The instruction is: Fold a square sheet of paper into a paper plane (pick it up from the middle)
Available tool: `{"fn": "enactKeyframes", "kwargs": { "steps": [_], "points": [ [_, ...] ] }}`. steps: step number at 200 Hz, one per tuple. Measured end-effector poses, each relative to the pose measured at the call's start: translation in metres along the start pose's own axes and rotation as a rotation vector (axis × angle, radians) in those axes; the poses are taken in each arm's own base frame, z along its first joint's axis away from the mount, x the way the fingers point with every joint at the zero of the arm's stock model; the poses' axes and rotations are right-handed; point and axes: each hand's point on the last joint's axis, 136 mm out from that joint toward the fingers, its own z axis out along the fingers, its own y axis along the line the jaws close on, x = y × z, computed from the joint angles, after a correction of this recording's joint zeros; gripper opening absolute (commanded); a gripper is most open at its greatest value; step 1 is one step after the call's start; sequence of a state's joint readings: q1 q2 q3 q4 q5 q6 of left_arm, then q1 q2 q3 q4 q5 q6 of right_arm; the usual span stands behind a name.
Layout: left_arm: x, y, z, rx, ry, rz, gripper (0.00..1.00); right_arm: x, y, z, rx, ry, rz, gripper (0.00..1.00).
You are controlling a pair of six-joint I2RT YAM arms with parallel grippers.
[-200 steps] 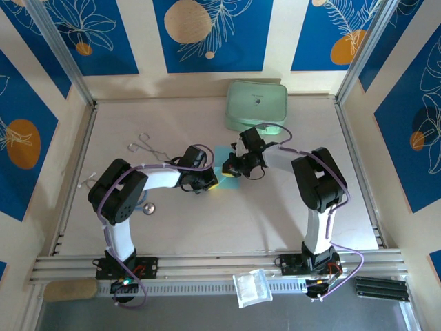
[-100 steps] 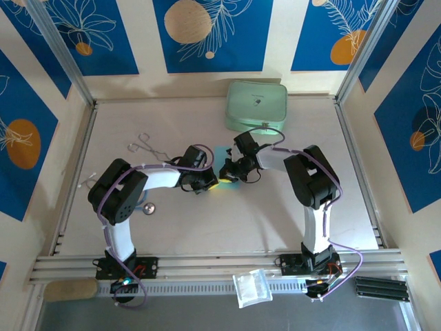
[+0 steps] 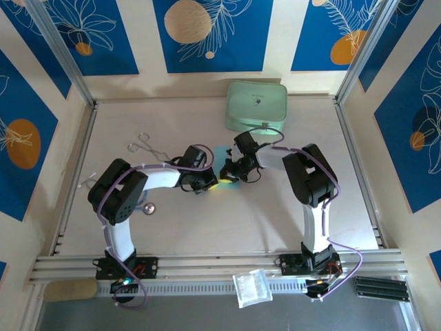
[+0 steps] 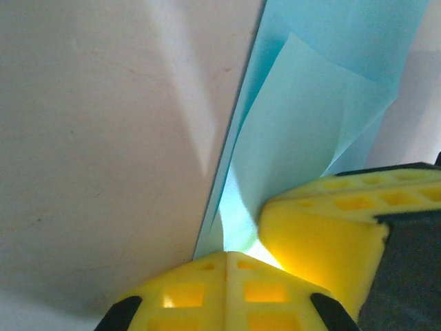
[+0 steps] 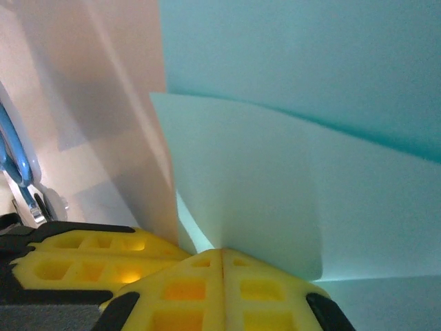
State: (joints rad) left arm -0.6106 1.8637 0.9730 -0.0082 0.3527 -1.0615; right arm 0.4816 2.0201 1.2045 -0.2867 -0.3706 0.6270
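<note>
The square sheet of paper [image 3: 222, 158] lies at mid-frame on the table [image 3: 275, 214] in the top view, below the mint-green case [image 3: 256, 105] and apart from it. The left gripper [image 3: 209, 182] and right gripper [image 3: 229, 174] meet just beside each other at its lower part. In the left wrist view the left gripper [image 4: 226, 256] has its yellow fingers [image 4: 193, 286] pressed together on the sheet [image 4: 310, 103], where a raised flap runs down into them. In the right wrist view the right gripper [image 5: 222, 252] is likewise clamped on a lifted layer of the paper [image 5: 275, 193]. By my reading the task is at an early stage: the sheet, folded in half lengthwise, is seized and part of it stands up in a loose fold, but no pointed dart shape shows, so most of the folding is left.
</note>
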Motion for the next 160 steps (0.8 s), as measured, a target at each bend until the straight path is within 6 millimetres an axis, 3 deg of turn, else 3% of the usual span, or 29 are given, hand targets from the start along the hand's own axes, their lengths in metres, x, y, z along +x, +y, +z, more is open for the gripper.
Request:
{"fn": "enactKeyframes", "kwargs": {
  "steps": [91,132,160],
  "points": [
    [0.0,0.0,0.0,-0.001,0.002,0.012,0.0,-0.054,-0.042,-0.037,-0.033,-0.098,0.142,0.0],
    [0.001,-0.001,-0.002,-0.014,0.016,0.014,0.0,-0.083,-0.067,-0.066,-0.009,-0.195,0.208,0.0],
    [0.001,-0.005,-0.006,-0.034,0.029,0.021,0.15,-0.086,-0.057,-0.085,-0.017,-0.239,0.201,0.09]
  ]
}}
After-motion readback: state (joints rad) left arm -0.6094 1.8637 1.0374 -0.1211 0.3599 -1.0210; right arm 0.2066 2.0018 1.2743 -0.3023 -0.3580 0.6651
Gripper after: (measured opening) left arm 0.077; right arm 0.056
